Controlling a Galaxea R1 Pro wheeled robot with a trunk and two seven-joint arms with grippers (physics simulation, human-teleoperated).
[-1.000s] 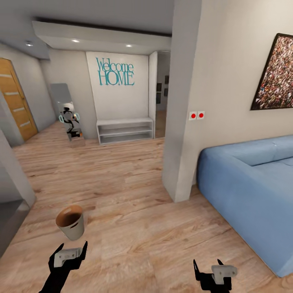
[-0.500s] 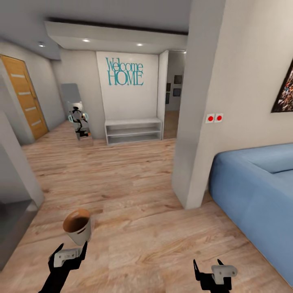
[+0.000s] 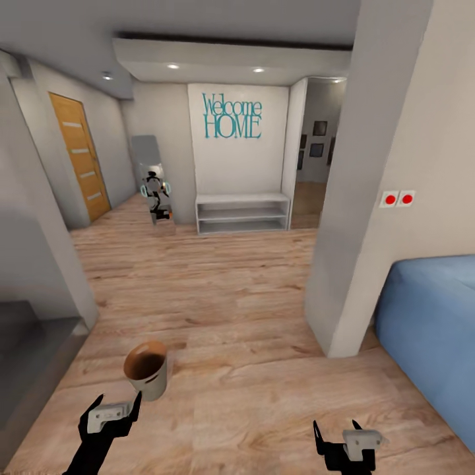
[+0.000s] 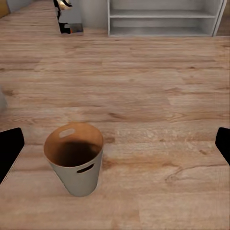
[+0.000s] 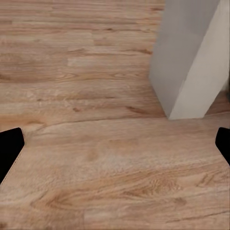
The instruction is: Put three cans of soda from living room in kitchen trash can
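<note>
No soda cans are in view. A small round bin, grey-beige outside and copper-brown inside, stands upright and empty on the wood plank floor. It sits just ahead of my left gripper, slightly to its right, and the two are apart. In the left wrist view the bin shows two handle slots, and the black fingertips stand wide apart, open and empty. My right gripper hangs low over bare floor, open with nothing in it.
A white wall pillar rises ahead on the right, with the blue sofa behind it. A grey wall corner and a dark low ledge stand at the left. Beyond are a white shelf, a mirror and a wooden door.
The whole view has swung left, so the sofa and pillar slid right. The bin now lies lower and further right in the view. Both grippers hold the same pose.
</note>
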